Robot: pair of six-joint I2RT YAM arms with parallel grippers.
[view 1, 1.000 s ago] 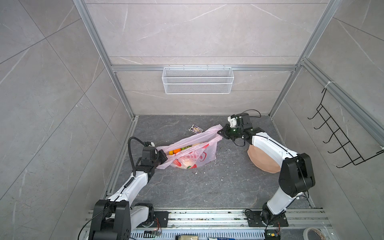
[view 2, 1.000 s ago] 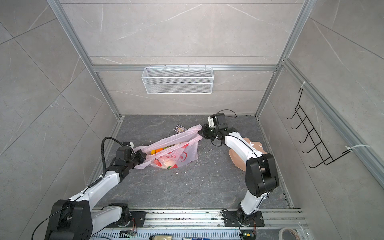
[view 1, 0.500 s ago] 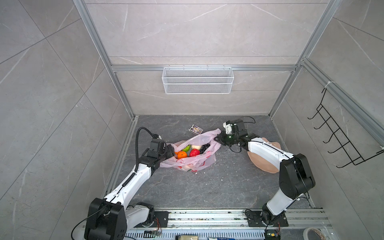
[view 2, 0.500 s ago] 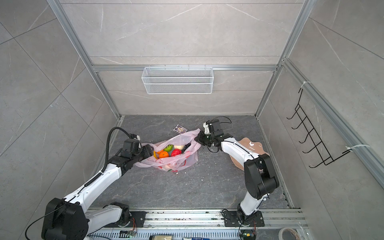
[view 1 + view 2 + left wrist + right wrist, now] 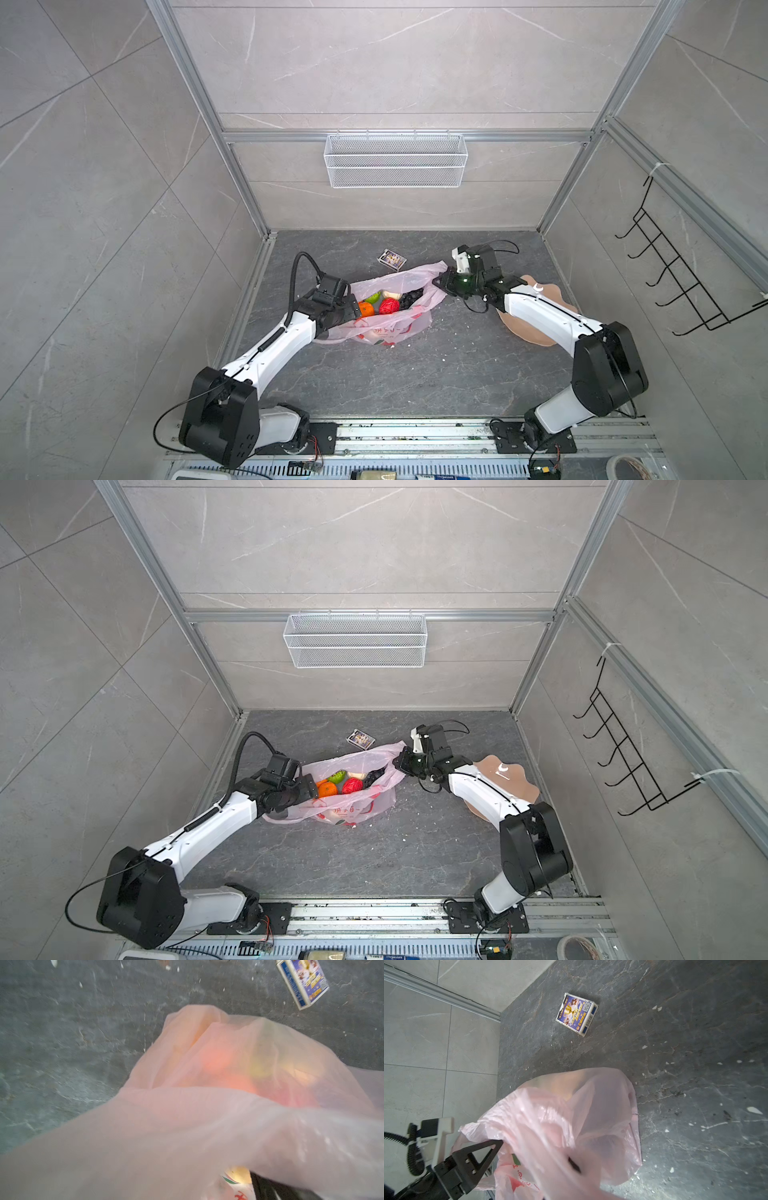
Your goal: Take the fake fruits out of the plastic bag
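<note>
Since a second ago the left end effector (image 5: 350,311) has swung to the mouth of the plastic bag (image 5: 386,330), now sagging on the worktop (image 5: 374,382); whether its jaws are open I cannot tell. Inside, the fake fruits (image 5: 389,306) look light and hard: pinch one across. Beyond, the right end effector (image 5: 440,283) clamps the bag's flimsy film.

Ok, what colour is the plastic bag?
The plastic bag is translucent pink, best in a top view.

Showing thin, crinkled, translucent film in the plastic bag (image 5: 390,328). Showing matt, veined stone on the worktop (image 5: 374,382), glossy printed card on the small box (image 5: 576,1014).
</note>
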